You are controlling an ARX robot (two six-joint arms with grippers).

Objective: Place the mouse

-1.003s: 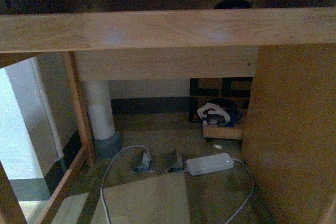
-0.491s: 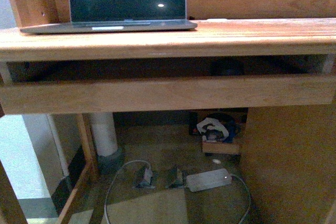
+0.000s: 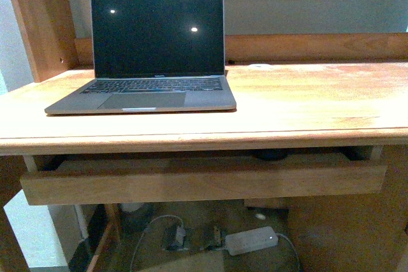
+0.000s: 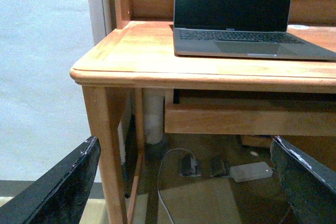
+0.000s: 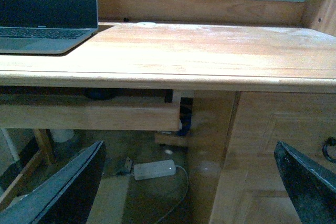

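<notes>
- The left arm's fingers (image 4: 63, 187) are spread wide apart with nothing between them. They face the left front corner of the wooden desk (image 3: 306, 100).
- A grey laptop (image 3: 156, 49) stands open on the left half of the desk, its screen dark apart from two small glints of light.
- Under the desk top hangs a wooden pull-out tray (image 3: 204, 183), with a dark gap above its front board.
- The mouse (image 3: 273, 154) lies in that gap, on the tray and further right than the laptop. Only a low sliver of its black dome shows.
- On the floor below the mouse lies a white power block (image 3: 252, 240) with cables running from it.
- The right arm's fingers (image 5: 310, 182) are also spread wide and empty, facing the bare right part of the desk.
</notes>
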